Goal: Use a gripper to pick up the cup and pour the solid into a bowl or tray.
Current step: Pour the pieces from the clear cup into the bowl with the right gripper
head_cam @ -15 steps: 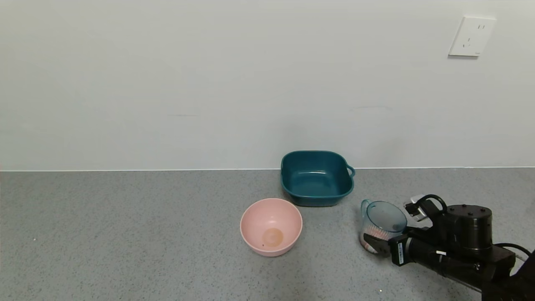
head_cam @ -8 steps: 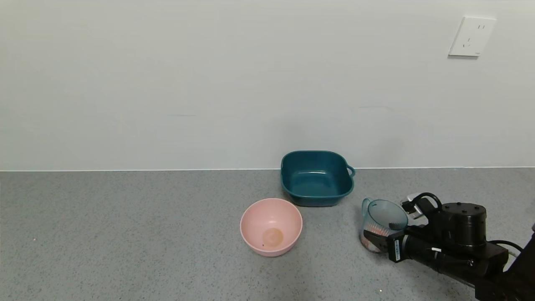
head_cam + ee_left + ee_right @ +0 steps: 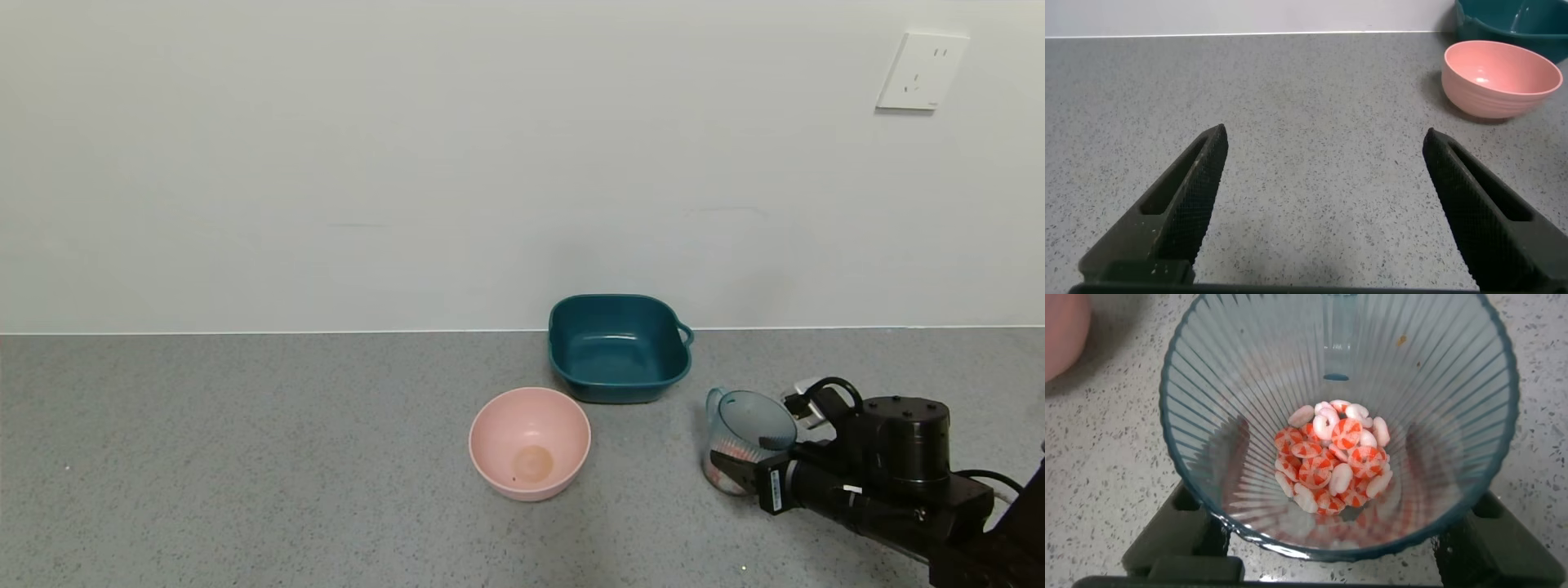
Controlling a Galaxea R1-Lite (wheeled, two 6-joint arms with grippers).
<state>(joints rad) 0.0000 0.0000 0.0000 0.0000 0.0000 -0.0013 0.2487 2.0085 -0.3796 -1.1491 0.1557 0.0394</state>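
Observation:
The cup (image 3: 747,437), pale blue and ribbed, stands on the grey counter right of the pink bowl. The solid (image 3: 1333,457), white and pinkish-orange round pieces, lies heaped in its bottom. My right gripper (image 3: 739,459) reaches in from the right, with one finger on each side of the cup's lower wall, shut on it; the fingers (image 3: 1167,539) show below the cup's rim. The dark teal basin (image 3: 618,347) sits empty by the wall, behind and left of the cup. My left gripper (image 3: 1324,139) is open and empty over bare counter, out of the head view.
A round pink bowl (image 3: 529,441) stands in front and to the left of the teal basin, and shows in the left wrist view (image 3: 1501,77). A white wall with a socket (image 3: 922,71) rises right behind the counter.
My right gripper has closed on the cup, while the arm has barely moved. The cup, basin and pink bowl stay where they were.

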